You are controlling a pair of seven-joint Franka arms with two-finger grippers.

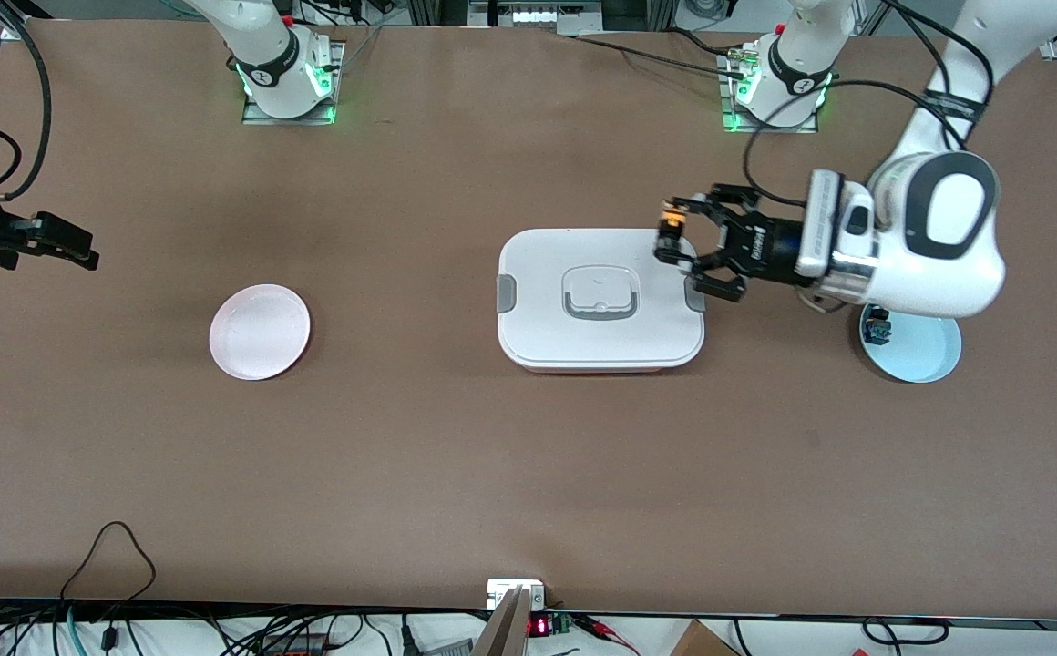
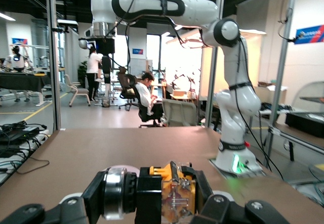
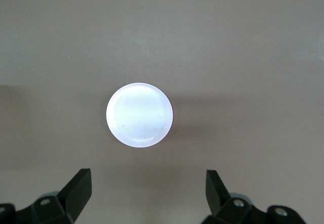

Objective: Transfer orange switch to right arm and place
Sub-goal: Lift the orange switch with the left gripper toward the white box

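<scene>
I've got the left gripper [image 1: 674, 248] clamped on the orange switch [image 1: 671, 221], hanging over the corner of the white lidded box [image 1: 600, 301] toward the left arm's end, mid-table. Blue switch [image 1: 877, 329] sits on the blue plate [image 1: 925, 355], partly under the left arm. Right gripper [image 3: 147, 193] spread wide, up over the table w/ the pink plate [image 1: 260, 331] below; right arm waits.

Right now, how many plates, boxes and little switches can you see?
Plates: 2 (pink plate, blue plate)
Boxes: 1 (white lidded box)
Switches: 2 (orange switch in the left gripper, blue switch on the blue plate)
Total: 5
</scene>
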